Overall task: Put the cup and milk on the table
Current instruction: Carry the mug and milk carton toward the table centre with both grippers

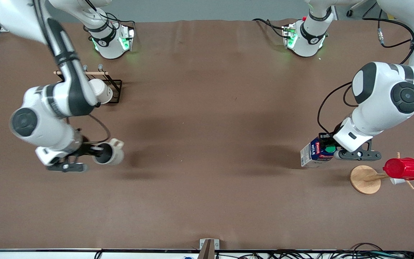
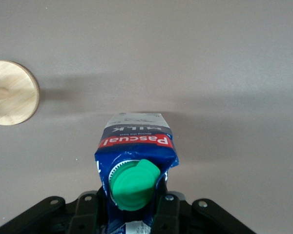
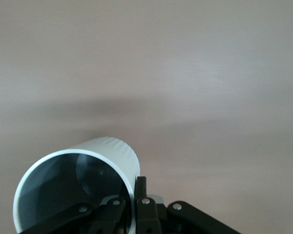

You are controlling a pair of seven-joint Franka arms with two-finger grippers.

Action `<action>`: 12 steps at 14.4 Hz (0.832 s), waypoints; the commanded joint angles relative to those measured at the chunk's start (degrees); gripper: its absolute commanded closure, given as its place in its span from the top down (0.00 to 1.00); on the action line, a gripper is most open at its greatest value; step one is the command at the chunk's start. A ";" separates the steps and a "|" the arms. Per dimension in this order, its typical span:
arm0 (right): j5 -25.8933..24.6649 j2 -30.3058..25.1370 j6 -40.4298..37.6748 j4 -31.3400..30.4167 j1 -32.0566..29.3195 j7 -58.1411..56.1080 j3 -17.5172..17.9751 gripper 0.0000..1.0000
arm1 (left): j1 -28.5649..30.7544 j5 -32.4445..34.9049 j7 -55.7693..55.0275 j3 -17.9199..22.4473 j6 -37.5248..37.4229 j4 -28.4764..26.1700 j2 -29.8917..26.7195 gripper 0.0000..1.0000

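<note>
Brown and faintly creased, the worktop (image 1: 207,144) fills almost the whole front view, and its wide middle carries nothing.

Both arms are at work. The left arm comes in at its own end of the worktop, and the left pincer (image 1: 331,149) is pinching the milk (image 1: 316,154) near its top, a finger on either side of the green cap in the left wrist view. The carton is held upright. Whether its lower edge touches the worktop cannot be told.

The right arm reaches down at its end, and the right pincer (image 1: 97,151) is pressed onto the rim of the cup (image 1: 110,151), one finger inside the wall and one outside. The cup is held upright with its mouth toward the pincer, over the worktop.

Just beside the milk stands a wooden peg stand (image 1: 365,179) with a red cup (image 1: 403,168). Near the right arm's base is a black rack (image 1: 113,86) holding a white mug (image 1: 101,90).

Judged from this, both things are in hand; setting each down and letting go remains.
</note>
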 commanded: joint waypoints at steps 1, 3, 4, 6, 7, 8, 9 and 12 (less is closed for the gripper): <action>-0.92 0.64 2.35 1.47 5.75 3.80 -0.12 0.00 | -0.06 0.32 -0.86 -0.38 -3.63 2.94 -0.28 0.29; -0.83 3.00 3.67 2.96 9.19 3.99 0.49 0.00 | -0.06 0.24 -1.30 -1.52 -5.82 4.87 -0.28 0.29; -1.09 4.41 5.33 4.10 10.33 3.90 2.06 0.00 | -0.24 0.24 -2.78 -1.96 -6.79 5.83 -0.28 0.29; -1.36 7.40 10.16 4.99 12.09 3.90 4.18 0.00 | -0.59 0.24 -8.73 -4.76 -7.76 7.15 0.24 0.29; -1.62 8.98 11.32 5.78 13.76 3.90 4.36 0.00 | -0.94 0.32 -11.38 -5.56 -7.77 7.42 0.42 0.29; -2.92 11.08 11.41 6.74 15.86 3.99 4.36 0.00 | -1.38 0.32 -13.93 -6.79 -7.77 7.69 0.60 0.29; -3.37 13.10 11.59 8.32 17.71 4.34 4.36 0.00 | -2.16 0.32 -16.39 -7.41 -7.68 8.30 1.29 0.29; -3.46 15.67 12.37 9.92 21.50 5.66 4.27 0.01 | -7.34 0.32 -25.17 -7.50 -7.68 11.46 4.19 0.29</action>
